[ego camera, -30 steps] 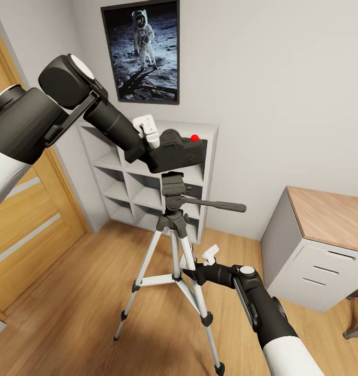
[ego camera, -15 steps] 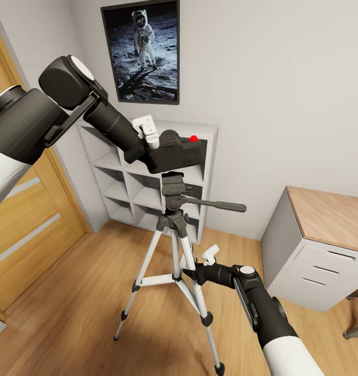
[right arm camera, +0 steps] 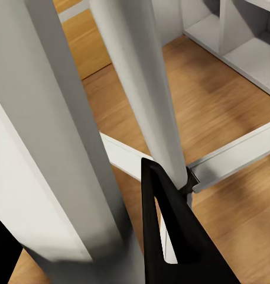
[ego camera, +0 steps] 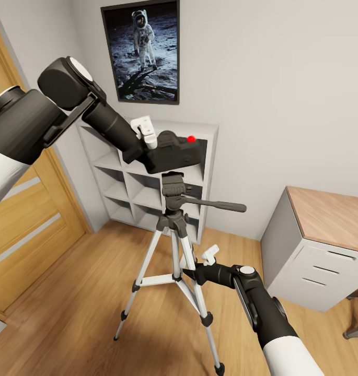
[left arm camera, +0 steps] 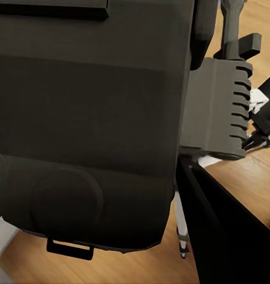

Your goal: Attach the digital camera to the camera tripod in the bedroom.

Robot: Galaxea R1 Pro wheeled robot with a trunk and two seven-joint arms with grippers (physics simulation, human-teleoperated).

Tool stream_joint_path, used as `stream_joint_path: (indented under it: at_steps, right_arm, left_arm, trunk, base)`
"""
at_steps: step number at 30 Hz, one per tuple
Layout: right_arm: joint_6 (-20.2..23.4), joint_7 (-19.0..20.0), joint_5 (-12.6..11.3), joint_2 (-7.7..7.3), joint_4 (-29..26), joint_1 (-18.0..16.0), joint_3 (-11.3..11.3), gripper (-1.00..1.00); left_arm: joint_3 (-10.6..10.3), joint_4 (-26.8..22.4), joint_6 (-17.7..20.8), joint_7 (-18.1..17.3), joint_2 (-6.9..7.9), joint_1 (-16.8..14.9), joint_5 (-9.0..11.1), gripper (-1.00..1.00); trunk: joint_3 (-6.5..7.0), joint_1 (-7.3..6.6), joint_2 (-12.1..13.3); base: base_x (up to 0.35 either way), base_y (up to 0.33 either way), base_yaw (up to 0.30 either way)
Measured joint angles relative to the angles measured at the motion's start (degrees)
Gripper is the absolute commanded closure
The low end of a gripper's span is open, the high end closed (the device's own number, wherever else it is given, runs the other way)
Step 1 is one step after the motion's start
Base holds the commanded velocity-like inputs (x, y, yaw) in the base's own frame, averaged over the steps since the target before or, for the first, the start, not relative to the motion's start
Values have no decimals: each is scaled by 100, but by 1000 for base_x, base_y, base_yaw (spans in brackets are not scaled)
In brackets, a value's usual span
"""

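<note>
Mounting step: left gripper [ego camera: 147,137] clamped on the digital camera [ego camera: 176,153], just above the camera tripod [ego camera: 173,230] head, right gripper [ego camera: 202,261] at a tripod leg, closure impossible to tell; next, probably lowering the camera squarely onto the head plate.

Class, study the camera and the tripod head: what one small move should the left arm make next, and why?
Probably lower the camera a little, straight down onto the tripod head. The left gripper holds the camera just above the head, nearly in line with it, with a thin gap between them. The right gripper sits at a tripod leg, seemingly steadying it.
</note>
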Motion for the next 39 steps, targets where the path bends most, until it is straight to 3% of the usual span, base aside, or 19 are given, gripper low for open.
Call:
stream_joint_path:
  at_steps: [39]
  right_arm:
    - [-3, 2, 0, 0, -1, 3, -1, 100]
  left_arm:
    - [-70, 247, 0, -14, -37, 0, 30, 100]
  trunk:
    - [0, 0, 0]
  base:
    - [0, 0, 0]
